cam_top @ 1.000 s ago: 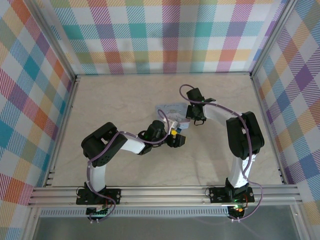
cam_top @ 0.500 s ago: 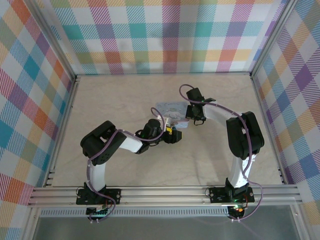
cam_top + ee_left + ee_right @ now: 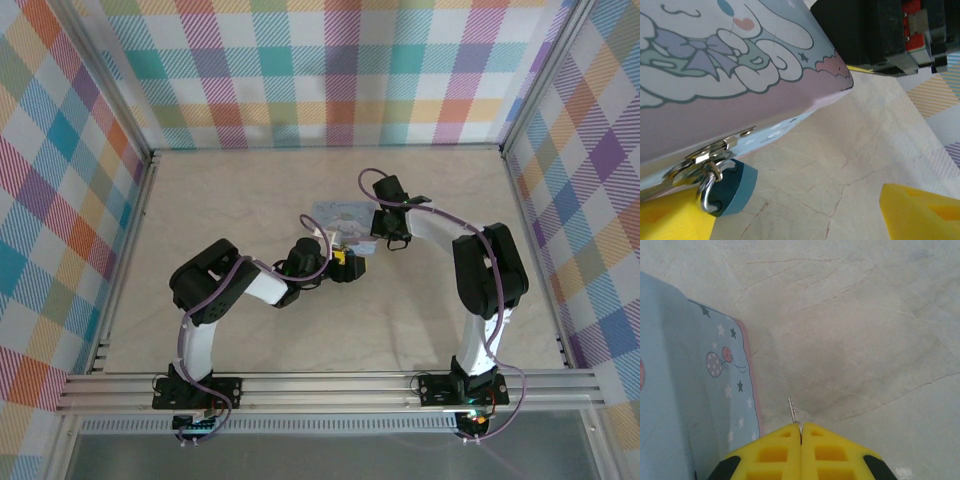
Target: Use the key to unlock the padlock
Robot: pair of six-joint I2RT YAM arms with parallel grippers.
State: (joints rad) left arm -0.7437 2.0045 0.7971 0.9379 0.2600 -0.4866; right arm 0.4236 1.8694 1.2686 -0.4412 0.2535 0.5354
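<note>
The small bluish padlock [image 3: 730, 187] hangs by its metal shackle from the hasp of the pastel tin [image 3: 715, 90], its body clear of the table. My left gripper [image 3: 800, 220] is open, one yellow finger [image 3: 670, 220] right beside the padlock and the other [image 3: 920, 210] far off to the right. In the top view the left gripper [image 3: 347, 264] sits at the tin's near edge [image 3: 340, 213]. My right gripper [image 3: 801, 430] is shut on the thin metal key [image 3: 792, 412], whose blade sticks out past the fingertips. It hovers just right of the tin [image 3: 690, 390].
The right arm's black gripper body [image 3: 880, 35] looms just past the tin's corner in the left wrist view. In the top view the right gripper [image 3: 392, 236] is at the tin's right side. Bare marble tabletop [image 3: 250, 190] surrounds the tin, with checked walls all round.
My left gripper has moved forward and slightly left, closer to the tin's near edge. The right arm has stayed put.
</note>
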